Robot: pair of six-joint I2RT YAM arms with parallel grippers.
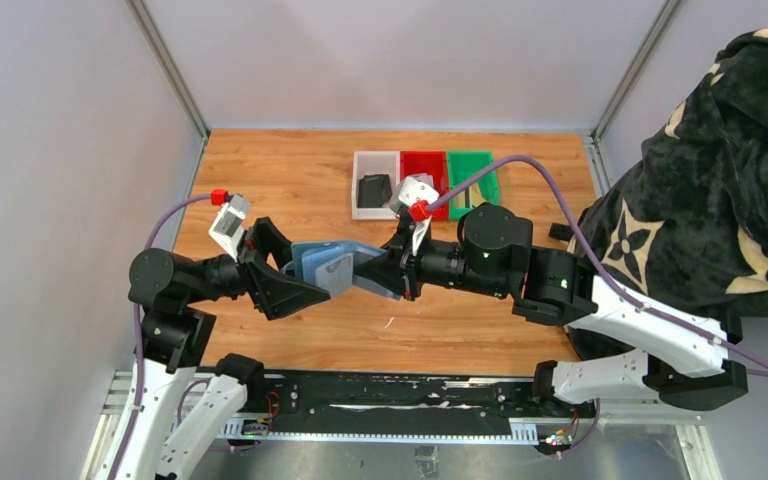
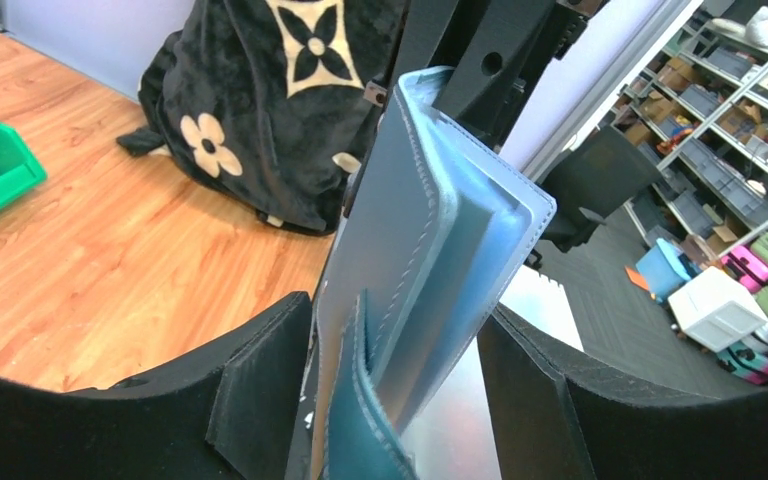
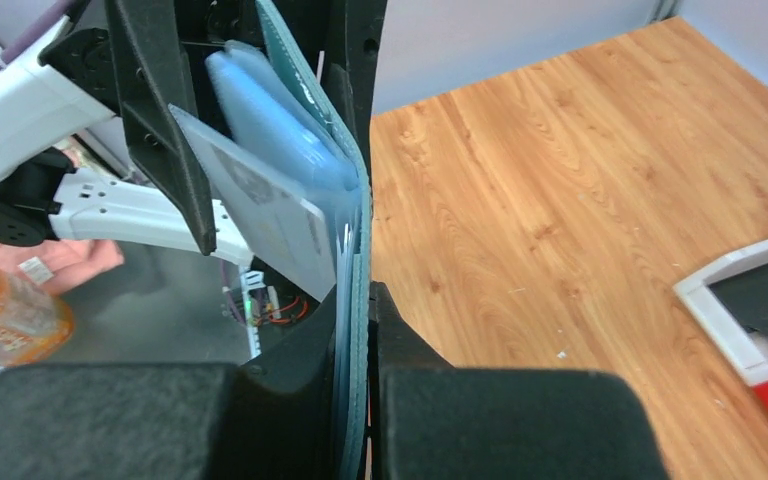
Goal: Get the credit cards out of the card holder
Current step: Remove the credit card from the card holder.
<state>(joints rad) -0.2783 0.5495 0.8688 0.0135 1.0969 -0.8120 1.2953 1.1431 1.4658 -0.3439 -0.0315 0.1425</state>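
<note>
The teal-blue card holder hangs above the middle of the table between my two arms. My right gripper is shut on its right edge; in the right wrist view the fingers pinch the holder flat. A pale grey credit card sticks out of it at an angle toward the left arm. My left gripper is open around the holder's other end. In the left wrist view the holder and the card's grey face stand between the fingertips with gaps on both sides.
White, red and green trays line the table's far side; a black wallet lies in the white one. A black flower-patterned cloth is heaped at the right edge. An orange bottle shows beyond the near edge.
</note>
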